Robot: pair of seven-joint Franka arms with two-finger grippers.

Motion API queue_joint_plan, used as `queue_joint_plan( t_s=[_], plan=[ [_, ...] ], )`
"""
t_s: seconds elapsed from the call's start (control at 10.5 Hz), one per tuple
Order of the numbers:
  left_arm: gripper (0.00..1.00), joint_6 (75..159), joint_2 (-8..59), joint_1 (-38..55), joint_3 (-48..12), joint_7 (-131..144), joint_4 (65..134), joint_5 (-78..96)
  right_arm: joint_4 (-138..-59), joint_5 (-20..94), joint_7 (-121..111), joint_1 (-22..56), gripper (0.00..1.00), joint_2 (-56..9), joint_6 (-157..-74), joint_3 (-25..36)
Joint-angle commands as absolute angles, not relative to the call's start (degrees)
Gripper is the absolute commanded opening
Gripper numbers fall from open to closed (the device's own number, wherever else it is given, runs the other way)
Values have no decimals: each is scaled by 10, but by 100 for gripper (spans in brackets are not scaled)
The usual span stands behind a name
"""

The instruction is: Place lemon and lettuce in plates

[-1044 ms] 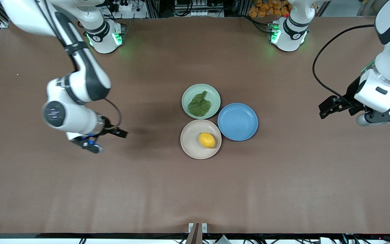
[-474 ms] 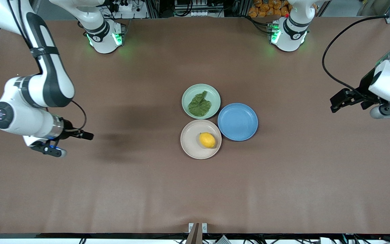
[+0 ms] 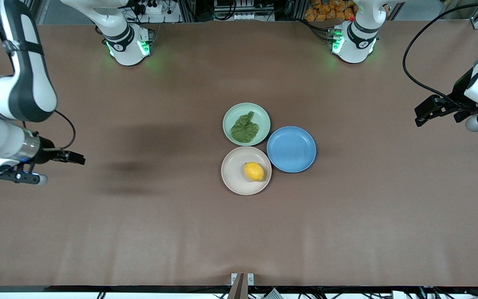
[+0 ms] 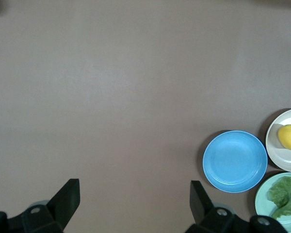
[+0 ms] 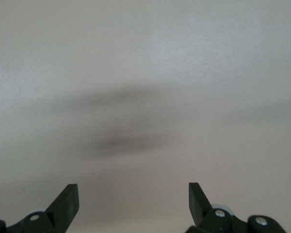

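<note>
The lemon (image 3: 254,171) lies in the beige plate (image 3: 232,172). The lettuce (image 3: 245,128) lies in the mint green plate (image 3: 264,118), which is beside the beige plate and farther from the front camera. My left gripper (image 3: 425,111) is open and empty, up over bare table at the left arm's end. Its wrist view shows the gripper (image 4: 134,204), lemon (image 4: 290,137), beige plate (image 4: 281,161), lettuce (image 4: 283,196) and mint plate (image 4: 261,208). My right gripper (image 3: 73,158) is open and empty over bare table at the right arm's end. Its wrist view shows only the gripper (image 5: 132,204) and table.
An empty blue plate (image 3: 291,149) touches both plates on the side toward the left arm's end, and it also shows in the left wrist view (image 4: 235,161). The two arm bases (image 3: 129,43) (image 3: 353,41) stand at the table's back edge.
Both arms have swung outward, away from the plates, toward their own ends of the table. The lemon, lettuce and plates have not moved.
</note>
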State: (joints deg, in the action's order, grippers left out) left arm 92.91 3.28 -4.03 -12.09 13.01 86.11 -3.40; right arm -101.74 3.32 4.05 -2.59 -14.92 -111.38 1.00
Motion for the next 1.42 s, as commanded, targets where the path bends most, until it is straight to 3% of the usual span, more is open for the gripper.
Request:
queue_joint_plan(
  t_s=[0.0,0.57,1.33],
  plan=[
    [100,925,23,-33,-115,115,869,-19,-1003,32,27,-34,100,-115,-1050,16],
    [100,925,24,-30,-117,115,867,-20,-931,2,28,-33,100,-55,-903,23],
    [100,924,23,-28,-124,67,867,-19,-831,-1,27,-18,100,-7,-847,56]
  ],
)
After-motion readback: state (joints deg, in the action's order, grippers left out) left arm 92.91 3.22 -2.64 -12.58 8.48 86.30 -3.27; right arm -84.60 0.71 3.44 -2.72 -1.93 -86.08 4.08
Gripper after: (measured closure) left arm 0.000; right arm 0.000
